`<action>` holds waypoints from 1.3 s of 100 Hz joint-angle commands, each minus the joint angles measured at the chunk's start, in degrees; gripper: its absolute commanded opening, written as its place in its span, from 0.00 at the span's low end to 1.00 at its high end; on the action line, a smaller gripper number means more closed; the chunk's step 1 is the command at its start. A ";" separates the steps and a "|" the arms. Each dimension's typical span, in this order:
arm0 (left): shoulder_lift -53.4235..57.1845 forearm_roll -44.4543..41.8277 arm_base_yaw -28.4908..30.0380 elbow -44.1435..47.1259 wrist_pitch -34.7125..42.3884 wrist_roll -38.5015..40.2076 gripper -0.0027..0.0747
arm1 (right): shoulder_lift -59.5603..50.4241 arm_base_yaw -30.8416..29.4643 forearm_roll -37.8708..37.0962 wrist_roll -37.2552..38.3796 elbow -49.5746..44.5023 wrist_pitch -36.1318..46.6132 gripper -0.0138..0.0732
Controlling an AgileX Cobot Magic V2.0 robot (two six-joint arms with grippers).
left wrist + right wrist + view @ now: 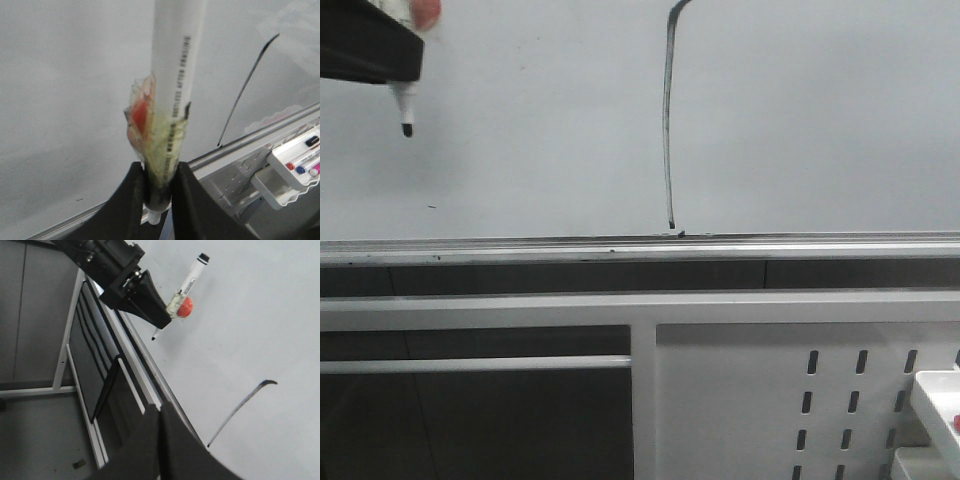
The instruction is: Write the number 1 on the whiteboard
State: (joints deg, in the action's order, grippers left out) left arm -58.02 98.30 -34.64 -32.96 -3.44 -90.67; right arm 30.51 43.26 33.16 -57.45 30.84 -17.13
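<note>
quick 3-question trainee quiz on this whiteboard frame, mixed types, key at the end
1. True or false: the number 1 is already drawn on the whiteboard.
2. Which gripper holds the marker? A) left B) right C) neither
3. Fill in: the stroke's lower end reaches nearly to the board's silver ____.

Key: 1 true; 2 A, the left gripper is shut on it, the right gripper holds nothing; 3 rail.

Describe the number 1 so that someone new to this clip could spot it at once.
Start at the whiteboard filling the upper front view. Right of centre, the number 1 is a long thin black stroke, nearly vertical, running down to the silver rail. Its small hook at the top and its length set it apart from the tiny dark fleck lower left.
</note>
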 commanded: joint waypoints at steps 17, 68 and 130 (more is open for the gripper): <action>-4.43 -0.39 -11.37 -5.71 11.16 -0.55 0.01 | -3.94 -0.67 5.29 0.25 -3.33 11.01 0.09; -9.43 -5.39 -14.29 -11.91 11.79 2.93 0.01 | -3.83 -0.67 5.29 0.25 -3.33 9.20 0.09; -14.74 -22.58 -14.54 -11.91 28.65 36.77 0.01 | -5.18 -0.67 9.91 0.25 -10.75 24.37 0.09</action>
State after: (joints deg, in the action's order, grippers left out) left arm -71.85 83.01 -48.98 -42.91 20.49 -65.91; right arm 25.28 42.90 43.07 -57.34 18.60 3.48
